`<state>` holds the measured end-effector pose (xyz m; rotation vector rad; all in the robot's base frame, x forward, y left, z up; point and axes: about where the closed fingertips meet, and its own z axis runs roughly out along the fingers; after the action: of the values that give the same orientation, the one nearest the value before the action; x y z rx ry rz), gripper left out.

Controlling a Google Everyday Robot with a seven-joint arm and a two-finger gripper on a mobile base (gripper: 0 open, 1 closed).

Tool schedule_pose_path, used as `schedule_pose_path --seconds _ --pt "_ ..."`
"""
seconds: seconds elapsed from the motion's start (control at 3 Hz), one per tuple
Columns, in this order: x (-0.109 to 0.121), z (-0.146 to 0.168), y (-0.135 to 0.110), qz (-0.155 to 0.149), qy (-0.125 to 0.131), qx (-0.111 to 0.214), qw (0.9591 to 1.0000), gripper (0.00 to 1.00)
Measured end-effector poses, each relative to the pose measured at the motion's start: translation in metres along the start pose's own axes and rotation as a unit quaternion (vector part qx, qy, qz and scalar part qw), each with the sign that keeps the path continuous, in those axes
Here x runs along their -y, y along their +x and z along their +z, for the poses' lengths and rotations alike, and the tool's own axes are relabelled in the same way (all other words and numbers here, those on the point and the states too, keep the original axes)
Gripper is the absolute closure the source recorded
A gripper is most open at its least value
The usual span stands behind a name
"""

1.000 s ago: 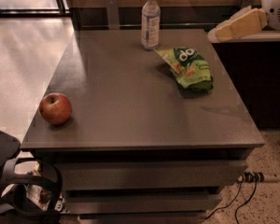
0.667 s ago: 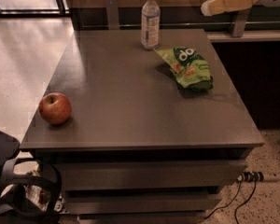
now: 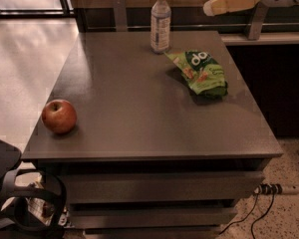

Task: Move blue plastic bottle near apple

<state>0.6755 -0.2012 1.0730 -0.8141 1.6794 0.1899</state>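
Approach stage, no grasp yet: the gripper [image 3: 213, 6] hung at the upper right, beyond the far right corner of the table [image 3: 139, 108], and whether it was parted or closed could not be told. The blue plastic bottle [image 3: 160, 23] stood upright at the far edge, near the green snack bag [image 3: 202, 73] and well apart from the apple [image 3: 59, 116] (at the near left corner). The next move likely called for reaching to the bottle's body, clear of the bag, then carrying it diagonally toward the apple.
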Motion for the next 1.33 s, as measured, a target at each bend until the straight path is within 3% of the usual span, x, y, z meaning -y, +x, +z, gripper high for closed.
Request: schedule_pose_path --seconds 0.67,1.33 --pt "0.004 0.078 -0.006 0.016 -0.002 0.034 0.9993 0.00" --pt "0.002 0.141 0.009 0.036 -0.014 0.028 0.9989 0.00"
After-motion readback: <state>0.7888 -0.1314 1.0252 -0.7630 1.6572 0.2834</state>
